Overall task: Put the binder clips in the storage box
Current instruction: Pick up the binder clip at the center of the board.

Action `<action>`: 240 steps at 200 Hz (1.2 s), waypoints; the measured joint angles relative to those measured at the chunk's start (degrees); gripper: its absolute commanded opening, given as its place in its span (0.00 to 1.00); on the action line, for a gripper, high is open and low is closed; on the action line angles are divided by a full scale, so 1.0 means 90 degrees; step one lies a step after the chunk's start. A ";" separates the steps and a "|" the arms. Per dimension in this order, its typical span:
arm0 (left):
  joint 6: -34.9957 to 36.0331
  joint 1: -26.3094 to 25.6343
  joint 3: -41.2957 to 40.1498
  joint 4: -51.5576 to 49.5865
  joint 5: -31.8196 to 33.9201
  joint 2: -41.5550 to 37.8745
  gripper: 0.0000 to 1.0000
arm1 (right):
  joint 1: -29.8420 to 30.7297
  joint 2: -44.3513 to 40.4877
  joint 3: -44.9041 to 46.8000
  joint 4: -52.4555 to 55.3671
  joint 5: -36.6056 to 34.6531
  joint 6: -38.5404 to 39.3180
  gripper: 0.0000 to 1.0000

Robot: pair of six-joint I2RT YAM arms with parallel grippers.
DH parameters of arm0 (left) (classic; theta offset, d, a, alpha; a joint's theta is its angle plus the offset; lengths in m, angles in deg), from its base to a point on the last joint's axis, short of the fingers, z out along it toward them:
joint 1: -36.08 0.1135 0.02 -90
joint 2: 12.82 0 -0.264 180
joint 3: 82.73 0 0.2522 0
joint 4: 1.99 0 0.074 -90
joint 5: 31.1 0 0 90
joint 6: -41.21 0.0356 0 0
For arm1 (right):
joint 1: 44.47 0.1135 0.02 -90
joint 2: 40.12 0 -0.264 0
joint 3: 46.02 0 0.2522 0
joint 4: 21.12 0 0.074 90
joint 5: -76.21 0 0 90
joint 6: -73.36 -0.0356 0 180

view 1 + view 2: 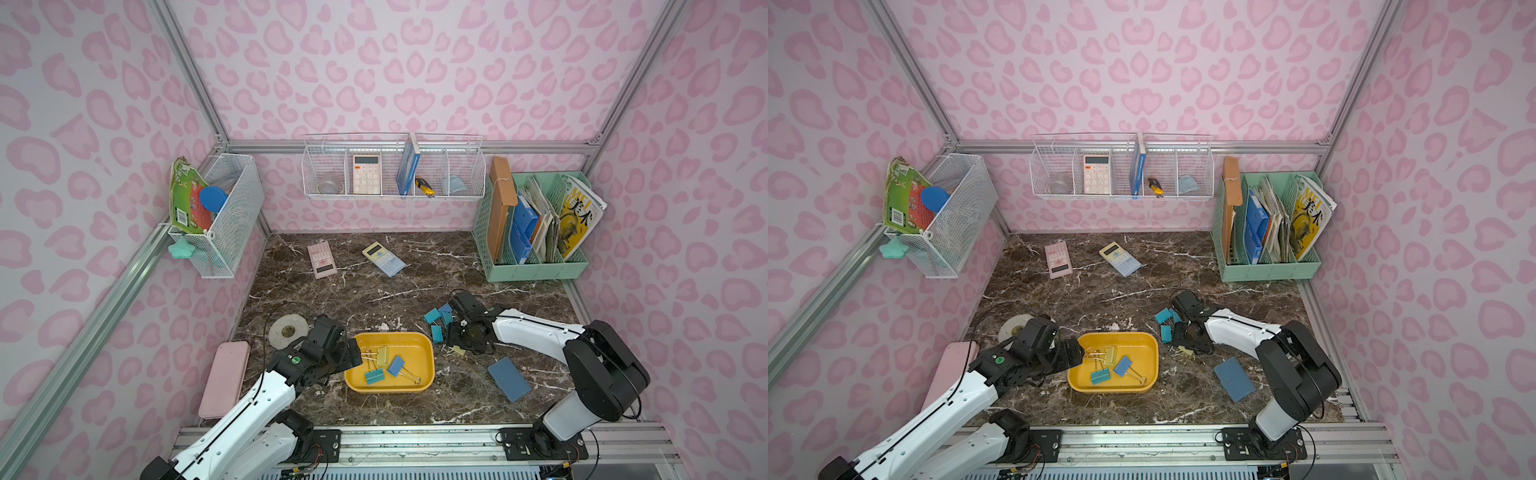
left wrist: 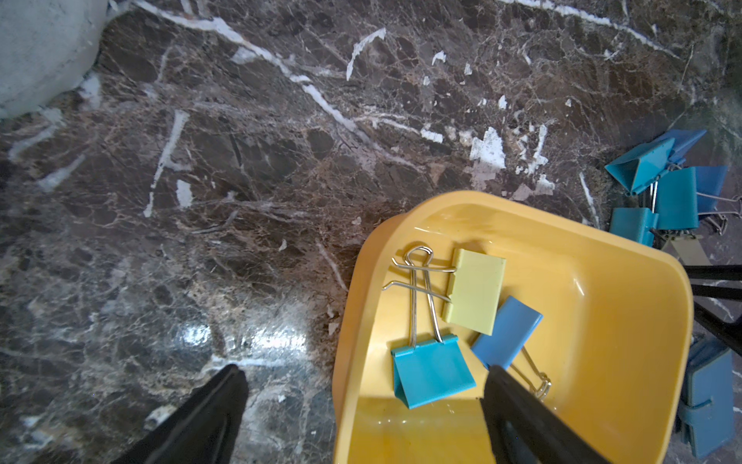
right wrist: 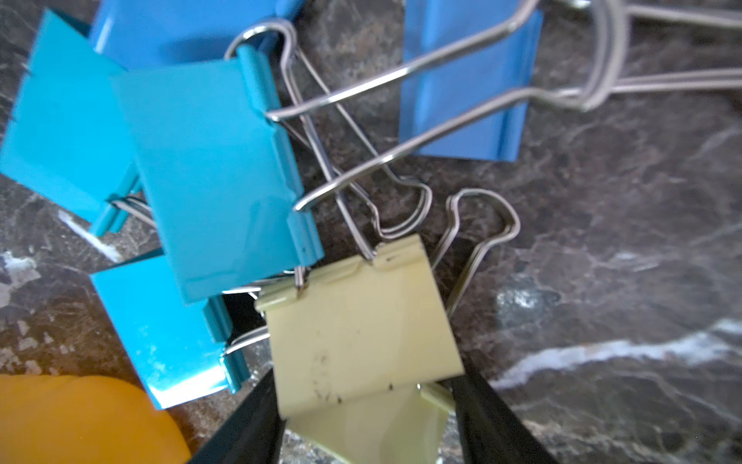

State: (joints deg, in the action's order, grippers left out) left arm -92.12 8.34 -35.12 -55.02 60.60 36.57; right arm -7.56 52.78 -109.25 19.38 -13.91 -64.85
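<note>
The yellow storage box [image 1: 390, 334] [image 2: 522, 209] lies at the table's front middle. In it are a teal [image 2: 433, 371], a pale yellow [image 2: 475, 291] and a blue binder clip [image 2: 508, 331]. My left gripper [image 1: 356, 353] [image 2: 365, 369] is open and straddles the box's left rim, one finger over the table and one over the inside. To the right of the box, several teal and blue clips [image 1: 437, 333] [image 3: 213, 176] lie in a tangle. My right gripper [image 1: 455, 347] [image 3: 363, 385] points down into them, its fingers open on both sides of a pale yellow clip [image 3: 361, 321].
A flat blue pad [image 1: 509, 379] lies right of the box, close to the right arm. A pink case [image 1: 224, 378] and a white disc [image 1: 288, 330] lie at the left. Two calculators [image 1: 321, 259] [image 1: 383, 258] lie further back. A mint organizer [image 1: 536, 270] stands at the back right.
</note>
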 measured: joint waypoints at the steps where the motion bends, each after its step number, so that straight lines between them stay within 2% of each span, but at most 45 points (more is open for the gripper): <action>1: 0.0000 0.0000 0.0000 0.0002 -0.0002 0.0000 0.95 | -0.0002 0.0000 -0.0005 0.0002 0.0002 0.0002 0.68; 39: 0.0000 0.0000 0.0000 0.0002 -0.0017 0.0010 0.95 | 0.0039 0.0078 -0.0036 0.0075 -0.0024 0.0080 0.66; 117: 0.0002 0.0000 -0.0005 0.0041 -0.0063 0.0015 0.95 | 0.0148 0.0066 0.0034 0.0039 -0.0228 0.0100 0.52; 202: 0.0002 0.0000 -0.0005 0.0041 -0.0063 0.0053 0.95 | 0.0333 -0.0109 0.0032 0.0022 -0.0420 0.0199 0.49; 240: 0.0005 0.0000 -0.0005 0.0041 -0.0063 0.0070 0.95 | 0.0386 -0.0272 0.0034 0.0379 -0.0415 0.0209 0.47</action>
State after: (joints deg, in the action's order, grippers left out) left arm -92.08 8.34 -35.17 -54.65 60.03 37.20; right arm -4.09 50.33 -108.95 22.79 -17.65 -62.97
